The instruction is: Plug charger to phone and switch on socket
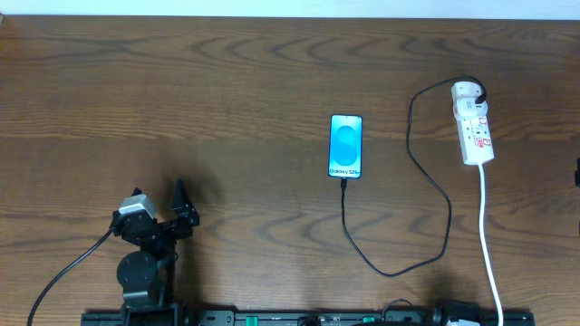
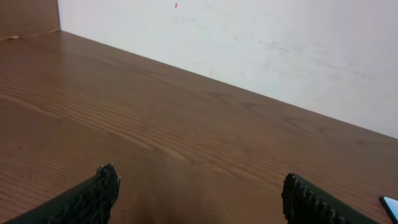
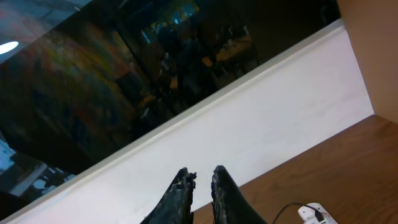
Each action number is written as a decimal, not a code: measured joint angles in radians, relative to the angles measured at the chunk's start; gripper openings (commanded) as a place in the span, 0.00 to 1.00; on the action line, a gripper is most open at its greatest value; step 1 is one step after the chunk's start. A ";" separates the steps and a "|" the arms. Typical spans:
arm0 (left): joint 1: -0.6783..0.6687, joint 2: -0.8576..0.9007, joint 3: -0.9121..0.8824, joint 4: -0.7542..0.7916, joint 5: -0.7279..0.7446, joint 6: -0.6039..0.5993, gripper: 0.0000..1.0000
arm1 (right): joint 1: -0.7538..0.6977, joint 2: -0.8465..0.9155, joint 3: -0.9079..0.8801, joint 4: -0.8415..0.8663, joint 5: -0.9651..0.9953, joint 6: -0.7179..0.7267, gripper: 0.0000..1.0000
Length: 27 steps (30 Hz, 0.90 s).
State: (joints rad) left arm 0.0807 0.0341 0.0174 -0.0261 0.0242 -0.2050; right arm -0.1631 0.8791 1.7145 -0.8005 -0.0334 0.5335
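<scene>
The phone (image 1: 345, 146) lies face up at the table's middle, its screen lit blue. The charger's black cable (image 1: 448, 213) runs from the white plug at the far end of the socket (image 1: 473, 127), loops toward the front, and ends with its tip at the phone's near edge (image 1: 344, 182). The white socket strip lies at the right. My left gripper (image 1: 159, 196) rests at the front left, open and empty (image 2: 199, 177), with a phone corner (image 2: 390, 205) at the view's right edge. My right gripper (image 3: 202, 172) is shut on nothing, raised and pointing at the wall, with the socket (image 3: 311, 213) below it.
The socket's white cord (image 1: 489, 244) runs to the table's front edge. A black rail (image 1: 299, 318) lines the front edge. A white wall (image 2: 261, 43) rises behind the table's far edge.
</scene>
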 measured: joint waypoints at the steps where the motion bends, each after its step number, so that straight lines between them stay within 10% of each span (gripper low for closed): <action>1: 0.000 0.000 0.000 0.000 0.000 0.000 0.86 | 0.000 0.000 0.000 0.000 -0.002 0.000 0.09; 17: 0.002 -0.022 0.000 0.000 0.000 0.000 0.86 | 0.000 -0.031 0.000 -0.003 -0.083 0.000 0.09; 27: 0.002 -0.022 0.000 0.000 0.000 0.000 0.86 | 0.000 -0.031 -0.001 0.059 -0.130 0.050 0.36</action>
State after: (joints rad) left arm 0.0826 0.0120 0.0174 -0.0261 0.0246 -0.2050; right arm -0.1631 0.8478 1.7138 -0.7418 -0.1631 0.5831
